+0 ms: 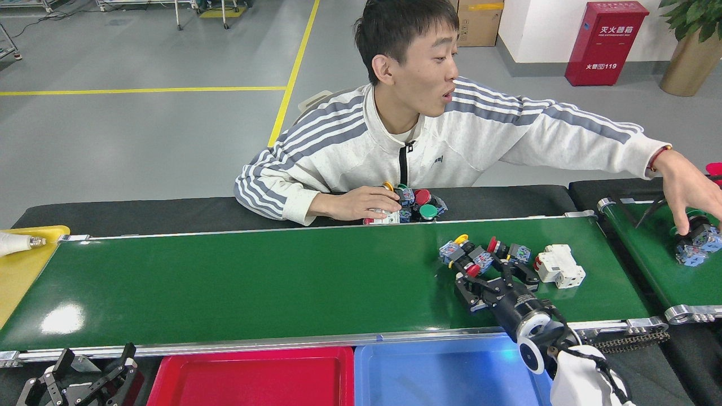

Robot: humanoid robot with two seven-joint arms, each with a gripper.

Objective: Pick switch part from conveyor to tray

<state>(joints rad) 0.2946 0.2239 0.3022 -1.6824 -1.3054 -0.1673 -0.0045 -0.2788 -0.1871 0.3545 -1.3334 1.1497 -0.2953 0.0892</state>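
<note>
On the right half of the long green conveyor (254,282) lies a cluster of switch parts (467,255) with blue bodies and yellow and red caps. Beside it are a red-capped switch part (510,251) and a white breaker block (559,266). My right gripper (494,276) reaches over the belt's near rail, its black fingers closing on the cluster and close to a small red cap. My left gripper (90,366) rests low at the bottom left, open and holding nothing. A red tray (254,378) and a blue tray (445,375) sit below the belt's near rail.
A person sits behind the belt, one hand (350,204) by a pile of switch parts (417,204) on the black table. The other hand (685,194) reaches over the short green belt (648,254) at right, onto more parts (696,245). A yellow tray (22,270) sits at far left.
</note>
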